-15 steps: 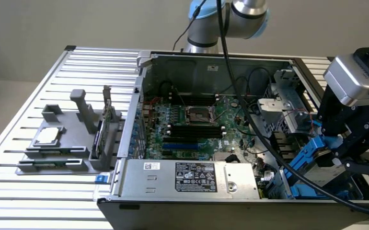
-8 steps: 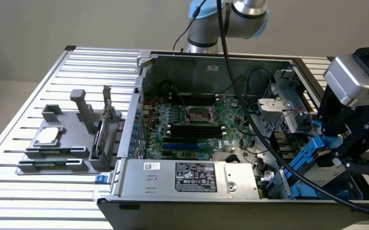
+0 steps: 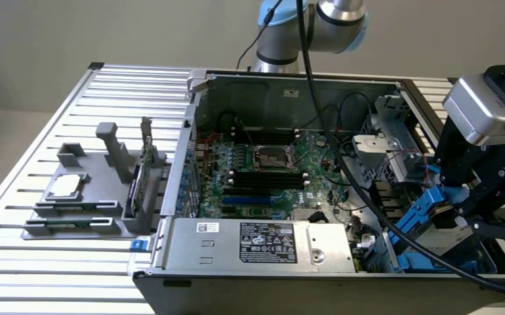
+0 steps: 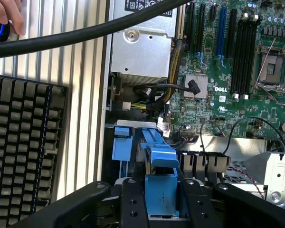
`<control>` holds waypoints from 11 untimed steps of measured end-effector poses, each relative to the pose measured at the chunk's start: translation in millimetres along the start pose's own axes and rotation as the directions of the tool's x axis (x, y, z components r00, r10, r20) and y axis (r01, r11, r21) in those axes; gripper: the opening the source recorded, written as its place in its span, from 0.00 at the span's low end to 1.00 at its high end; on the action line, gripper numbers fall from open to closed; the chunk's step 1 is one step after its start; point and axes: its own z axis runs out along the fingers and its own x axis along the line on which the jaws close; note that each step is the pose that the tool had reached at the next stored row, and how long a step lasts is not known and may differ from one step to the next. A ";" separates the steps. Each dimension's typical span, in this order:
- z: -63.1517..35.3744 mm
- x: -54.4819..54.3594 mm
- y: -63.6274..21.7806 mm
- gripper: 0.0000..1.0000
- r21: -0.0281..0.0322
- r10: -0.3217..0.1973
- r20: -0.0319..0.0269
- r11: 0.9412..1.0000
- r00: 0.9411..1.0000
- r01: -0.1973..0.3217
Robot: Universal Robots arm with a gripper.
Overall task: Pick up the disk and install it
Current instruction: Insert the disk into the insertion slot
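Observation:
The disk [image 3: 427, 211], a grey metal drive in blue carrier rails, hangs tilted over the drive bay at the case's front corner, on the exterior view's right. My gripper [image 3: 467, 209] is shut on it from above. In the wrist view the two black fingers [image 4: 133, 205] clamp the blue carrier end of the disk [image 4: 161, 192] between them. Just beyond it sit the bay's blue plastic brackets [image 4: 121, 143]. In the exterior view much of the disk's grey body shows below the gripper.
The open computer case [image 3: 202, 85] holds a motherboard [image 3: 262, 164] and a power supply [image 3: 262, 243]. A grey fixture [image 3: 86, 197] with a chip and a card stands on the exterior view's left. A keyboard [image 4: 23, 137], a person's hand [image 4: 9, 14] and a black cable [image 4: 85, 35] are nearby.

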 end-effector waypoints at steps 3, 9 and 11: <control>0.0 0.0 0.0 0.32 0.000 0.000 0.000 1.000 1.000 0.000; 0.0 0.0 0.0 0.32 0.000 0.000 0.000 1.000 1.000 0.000; 0.0 0.0 0.0 0.32 0.000 0.000 0.000 1.000 1.000 0.000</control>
